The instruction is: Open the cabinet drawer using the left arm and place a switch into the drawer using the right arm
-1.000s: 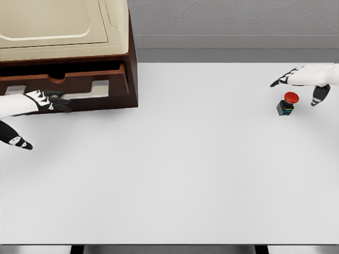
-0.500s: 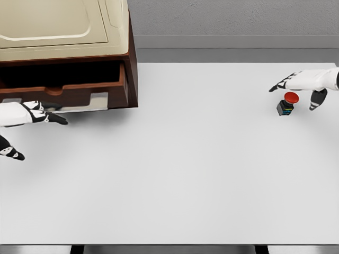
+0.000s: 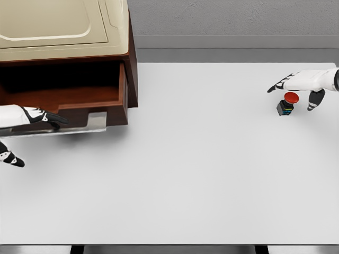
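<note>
The brown cabinet (image 3: pixel 132 63) with a cream top stands at the table's back left. Its drawer (image 3: pixel 79 100) is pulled well out, and the dark inside shows nothing in it. My left hand (image 3: pixel 39 117) reaches in from the left edge with its fingers hooked on the drawer front's pale handle (image 3: pixel 98 117) and its thumb hanging apart below. The switch (image 3: pixel 286 103), a small black block with a red button, stands on the table at the far right. My right hand (image 3: pixel 296 87) hovers just above and behind it, fingers spread, thumb to the switch's right, holding nothing.
The white table (image 3: pixel 185 169) stretches wide between the drawer and the switch. Its front edge runs along the bottom of the view, and a grey wall (image 3: pixel 233 21) lies behind it.
The drawer has slid further out toward me with my left hand pulling its front. My right hand has settled slightly lower and closer over the switch, which has not moved.
</note>
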### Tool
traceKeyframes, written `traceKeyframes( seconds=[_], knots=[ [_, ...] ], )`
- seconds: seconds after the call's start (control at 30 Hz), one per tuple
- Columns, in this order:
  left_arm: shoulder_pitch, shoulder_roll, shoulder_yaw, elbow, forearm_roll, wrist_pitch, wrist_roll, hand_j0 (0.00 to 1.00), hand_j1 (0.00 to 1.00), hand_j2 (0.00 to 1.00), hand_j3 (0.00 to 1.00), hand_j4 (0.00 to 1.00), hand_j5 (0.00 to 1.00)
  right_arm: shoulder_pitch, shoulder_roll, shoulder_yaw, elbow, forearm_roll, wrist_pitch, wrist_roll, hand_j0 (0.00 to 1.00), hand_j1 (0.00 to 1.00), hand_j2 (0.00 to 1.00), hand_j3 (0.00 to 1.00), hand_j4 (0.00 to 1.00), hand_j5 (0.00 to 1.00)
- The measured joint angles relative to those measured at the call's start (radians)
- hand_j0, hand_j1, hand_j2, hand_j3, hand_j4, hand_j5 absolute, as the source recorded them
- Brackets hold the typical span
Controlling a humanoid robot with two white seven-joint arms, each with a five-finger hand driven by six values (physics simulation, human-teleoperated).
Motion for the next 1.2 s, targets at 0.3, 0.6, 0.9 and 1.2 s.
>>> traceKeyframes(
  seconds=[0.3,0.6,0.9,1.2],
  knots=[
    [-0.015,0.021,-0.012,-0.009,0.08,-0.027,0.009,1.0,1.0,1.0,1.0,1.0,1.0,0.002,-0.005,0.002,-0.001,-0.001,0.0,0.0,1.0,1.0,1.0,1.0,1.0,1.0],
    [-0.014,0.075,-0.012,-0.014,0.118,-0.029,0.01,1.0,1.0,1.0,1.0,1.0,1.0,0.002,-0.01,0.008,-0.001,0.0,0.0,0.0,0.91,0.91,0.91,0.91,0.91,0.91],
    [-0.02,0.06,-0.001,0.168,0.213,-0.028,0.01,1.0,1.0,1.0,1.0,1.0,1.0,0.002,-0.009,0.016,0.0,-0.001,0.0,0.0,0.74,0.74,0.74,0.74,0.74,0.74],
    [-0.021,0.052,-0.001,0.195,0.231,-0.029,0.01,1.0,1.0,1.0,1.0,1.0,1.0,0.002,-0.005,0.011,0.0,-0.004,0.0,0.0,0.7,0.7,0.7,0.7,0.7,0.7]
  ],
)
